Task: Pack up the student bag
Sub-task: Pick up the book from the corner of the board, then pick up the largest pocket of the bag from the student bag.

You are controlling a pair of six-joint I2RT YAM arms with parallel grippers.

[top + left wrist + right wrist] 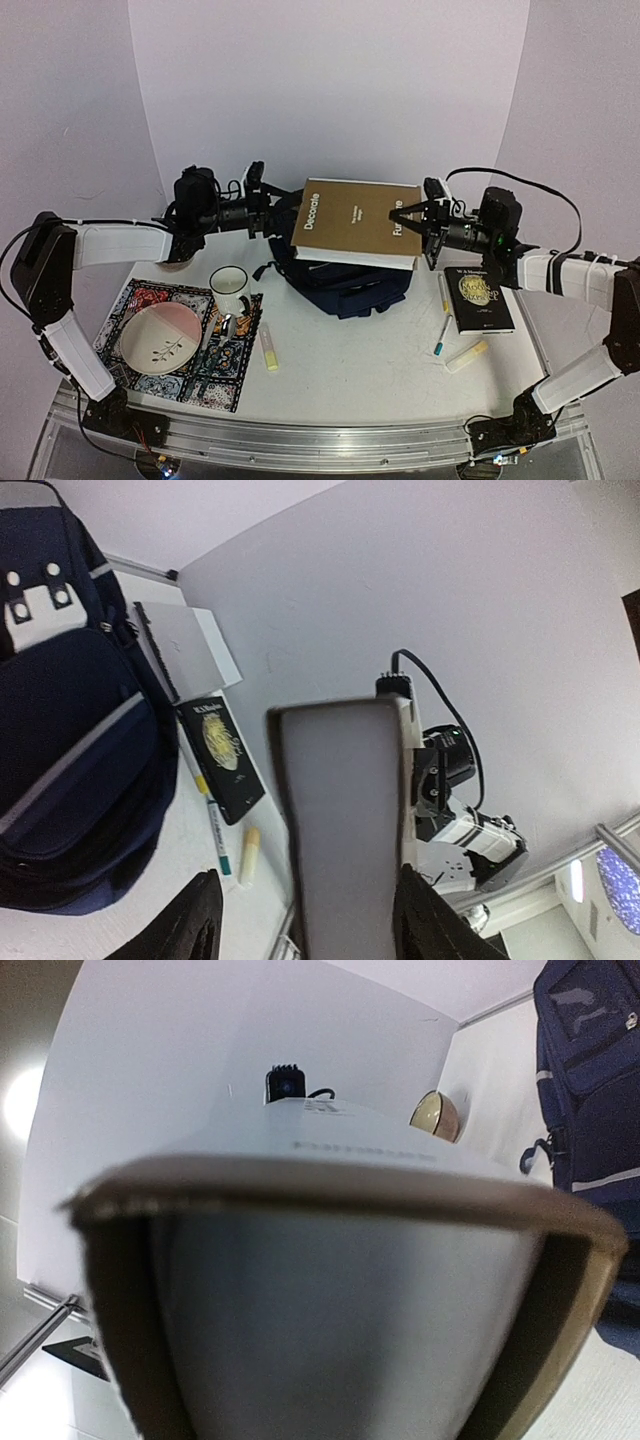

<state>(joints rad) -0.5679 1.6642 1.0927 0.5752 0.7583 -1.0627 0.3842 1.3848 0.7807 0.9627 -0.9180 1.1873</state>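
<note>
left pincer (274,212) open beside book (355,222) | right pincer (420,220) clamps book | both arms raised

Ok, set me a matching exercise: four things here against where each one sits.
Things: 1 brown book; 2 white mug; 3 black book; 4 pink-and-white plate.
Places: A on the table, right of the student bag; B middle of the patterned placemat; C far edge of the placemat; D held over the bag by right gripper.
Pairs: 1-D, 2-C, 3-A, 4-B.
</note>
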